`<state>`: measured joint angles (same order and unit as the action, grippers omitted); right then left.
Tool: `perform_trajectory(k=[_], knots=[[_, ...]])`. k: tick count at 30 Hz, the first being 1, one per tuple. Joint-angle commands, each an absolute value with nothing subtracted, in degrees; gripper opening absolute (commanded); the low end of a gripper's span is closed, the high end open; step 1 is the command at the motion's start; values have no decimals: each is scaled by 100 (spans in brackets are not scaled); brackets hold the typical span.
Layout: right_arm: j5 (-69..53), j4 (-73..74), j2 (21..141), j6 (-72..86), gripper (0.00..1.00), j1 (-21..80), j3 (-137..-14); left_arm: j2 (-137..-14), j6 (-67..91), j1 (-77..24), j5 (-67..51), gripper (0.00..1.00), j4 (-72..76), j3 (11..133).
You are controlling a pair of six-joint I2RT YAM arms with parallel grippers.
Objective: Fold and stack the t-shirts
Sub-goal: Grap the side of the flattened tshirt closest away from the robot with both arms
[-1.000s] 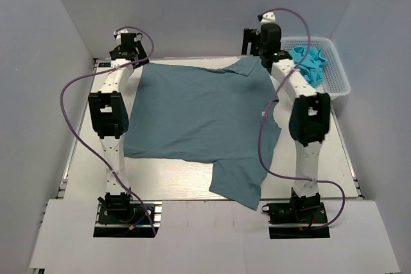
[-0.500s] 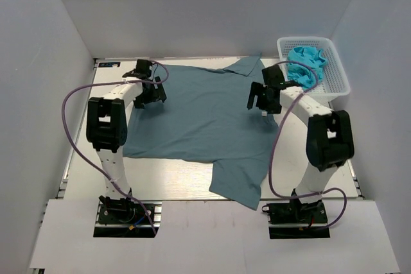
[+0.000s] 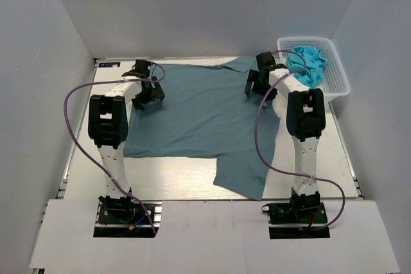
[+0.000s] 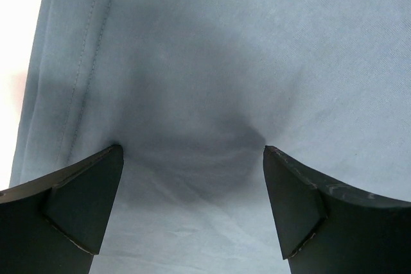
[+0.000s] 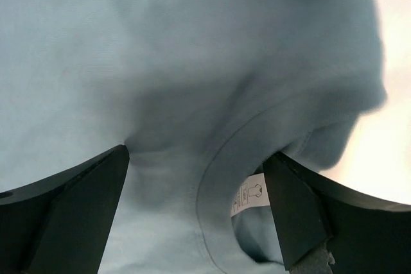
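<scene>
A slate-blue t-shirt [image 3: 199,110] lies spread on the table, one part hanging toward the near edge at the right. My left gripper [image 3: 149,91] is open, its fingertips down on the shirt's far left part. In the left wrist view the cloth [image 4: 212,62] puckers between the open left gripper [image 4: 192,149], with a hem seam [image 4: 90,62] to the left. My right gripper [image 3: 257,85] is open on the shirt's far right part. In the right wrist view the right gripper [image 5: 196,152] straddles the collar, and the white label [image 5: 249,195] lies by the right finger [image 5: 302,216].
A white basket [image 3: 337,72] stands at the back right and holds a crumpled bright blue cloth [image 3: 308,62]. Bare table [image 3: 173,184] runs along the near edge and down the left side. Grey walls close in on three sides.
Both arms came down from the back edge onto the shirt. The right gripper then moved back toward the far right collar area. The shirt's near right flap shifted slightly.
</scene>
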<state>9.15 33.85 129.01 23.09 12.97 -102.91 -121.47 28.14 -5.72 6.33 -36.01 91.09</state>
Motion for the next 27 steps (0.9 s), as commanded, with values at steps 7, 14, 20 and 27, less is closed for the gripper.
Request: perform_trajectory(k=[7,14,20,27], knots=[[616,3612,14326,1584,90,1178,-12593,-12630,3349,-519,765,100,-3928,9843],[114,2735,12886,1028,90,1502,-11445,-11228,3347,-519,1221,100,-4315,9924],[96,2286,10813,1317,90,1916,-9504,-9416,4225,-519,1678,100,-4710,7808],[421,1889,8169,2170,90,2083,-6603,-7674,4895,-141,1857,100,-4606,4951]])
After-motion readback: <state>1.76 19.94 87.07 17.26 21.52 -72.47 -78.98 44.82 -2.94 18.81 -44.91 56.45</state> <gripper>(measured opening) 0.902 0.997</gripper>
